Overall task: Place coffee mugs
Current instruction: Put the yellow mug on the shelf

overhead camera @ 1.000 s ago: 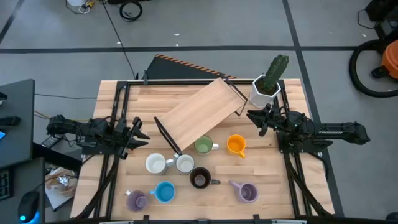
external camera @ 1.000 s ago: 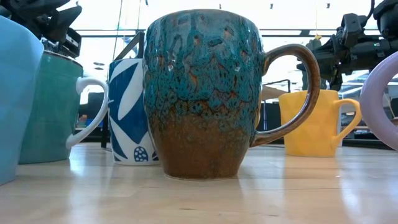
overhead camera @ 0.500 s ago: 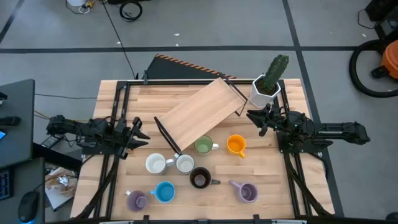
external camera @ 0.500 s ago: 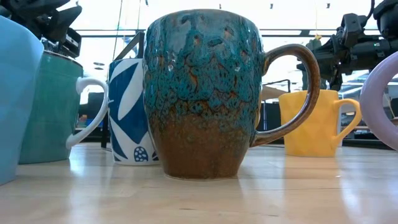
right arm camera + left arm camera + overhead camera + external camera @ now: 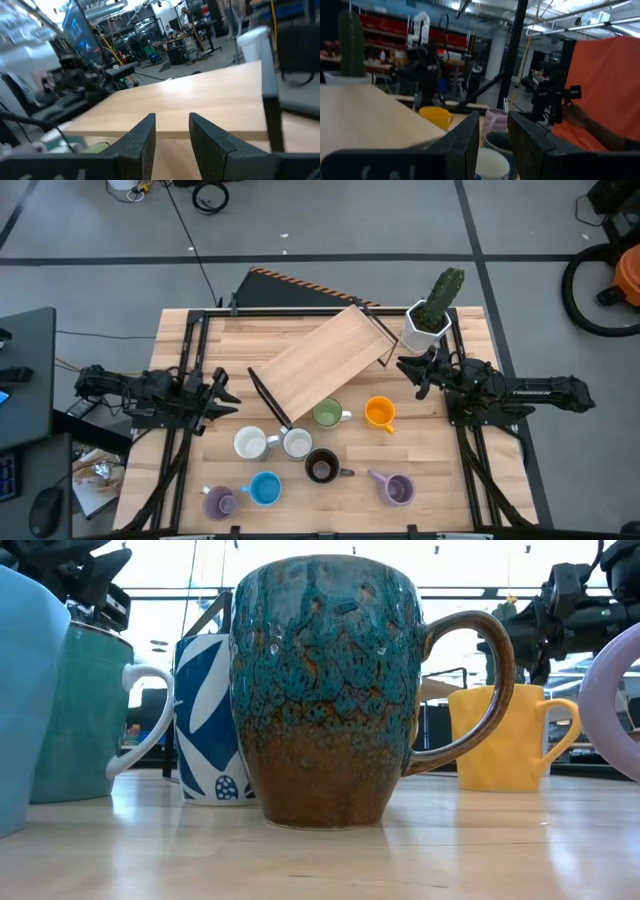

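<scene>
Several coffee mugs stand upright on their bases on the near half of the wooden table: green (image 5: 326, 415), orange (image 5: 379, 413), two white (image 5: 249, 444) (image 5: 296, 443), dark brown (image 5: 321, 467) (image 5: 325, 690), blue (image 5: 264, 488), and two purple (image 5: 219, 502) (image 5: 397, 489). My left gripper (image 5: 228, 392) (image 5: 492, 120) hovers at the table's left edge, open, with nothing between its fingers. My right gripper (image 5: 408, 375) (image 5: 171, 120) hovers at the right, beyond the orange mug, and is also open and holds nothing. Both point level toward the table's middle.
A wooden board on a black metal frame (image 5: 325, 365) lies slanted across the table's middle and far part. A white angular pot with a green cactus (image 5: 428, 320) stands at the far right corner, close behind my right gripper. Black frame rails run along both table sides.
</scene>
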